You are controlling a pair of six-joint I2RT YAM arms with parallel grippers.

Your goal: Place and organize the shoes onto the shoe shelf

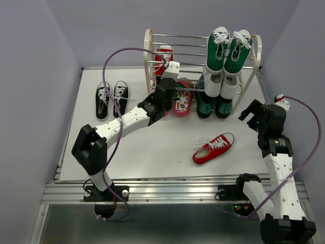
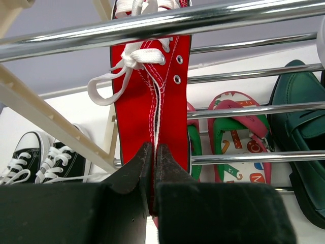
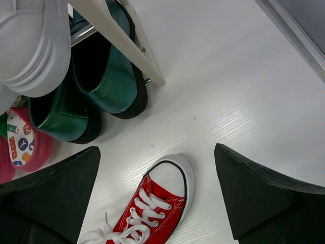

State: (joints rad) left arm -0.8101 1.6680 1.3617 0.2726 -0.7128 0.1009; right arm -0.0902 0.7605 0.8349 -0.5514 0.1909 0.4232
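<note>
My left gripper [image 1: 170,71] is shut on the heel of a red sneaker [image 1: 163,55] that lies on the rods of an upper left tier of the shoe shelf [image 1: 149,48]. In the left wrist view the jaws [image 2: 154,150] pinch the red canvas [image 2: 152,91]. The other red sneaker [image 1: 214,148] lies on the table, and my right gripper [image 1: 252,113] hangs open well above the table, to the right of its toe [image 3: 170,190]. The flip-flops [image 1: 183,97] sit at the shelf's bottom left. The black-white sneakers [image 1: 111,96] stand on the table left of the shelf.
Green-and-white sneakers [image 1: 228,48] stand on the upper right tier. Dark green boots [image 1: 213,104] stand below them and also show in the right wrist view [image 3: 101,86], next to the shelf's leg [image 3: 127,46]. The table's right rail [image 1: 264,86] runs beside my right arm.
</note>
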